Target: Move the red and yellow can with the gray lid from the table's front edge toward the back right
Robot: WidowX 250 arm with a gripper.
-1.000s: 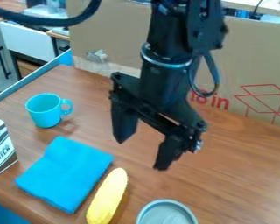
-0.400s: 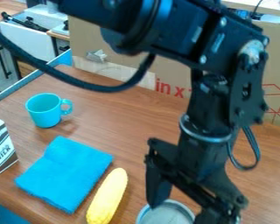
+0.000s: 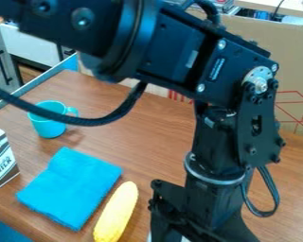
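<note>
The gripper [image 3: 179, 215] hangs low at the bottom edge of the camera view, right of centre, with its lower end cut off by the edge. Small pale slivers of a round grey dish or lid [image 3: 184, 238] show around its lower part, most of it hidden by the gripper. To the left of the gripper lies a yellow corn cob [image 3: 117, 212], apart from it. A folded blue cloth [image 3: 70, 186] rests flat beside the corn.
A turquoise mug [image 3: 48, 127] stands behind the cloth, partly crossed by the arm's cable. The milk carton [image 3: 1, 158] is upright at the left edge. Behind the wooden table [image 3: 135, 146] stands a cardboard panel [image 3: 293, 71].
From the upper middle, the gripper has moved down and to the right, to the grey round object, which it now mostly covers. Corn, cloth, mug and carton have kept their places.
</note>
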